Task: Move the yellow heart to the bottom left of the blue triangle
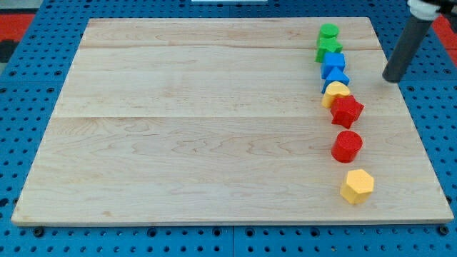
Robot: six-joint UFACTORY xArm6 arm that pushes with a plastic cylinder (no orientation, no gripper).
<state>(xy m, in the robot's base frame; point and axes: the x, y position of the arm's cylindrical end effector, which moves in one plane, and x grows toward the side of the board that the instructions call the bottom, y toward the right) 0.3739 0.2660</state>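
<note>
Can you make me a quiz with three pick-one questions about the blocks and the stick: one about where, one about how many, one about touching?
1. Where are the blocks on the board?
A. in a line near the view's right
B. in the middle
C. along the view's left edge

2. How many red blocks are there?
A. one
B. two
C. three

3. Is my tip touching a block?
A. yes, the yellow heart
B. yes, the red star
C. no, it stands apart

Answers:
1. A: the line runs from the green blocks at the view's top down to the yellow hexagon.
2. B: the red star and the red cylinder.
3. C: bare wood shows between my tip and the blue blocks; the yellow heart sits further left.
</note>
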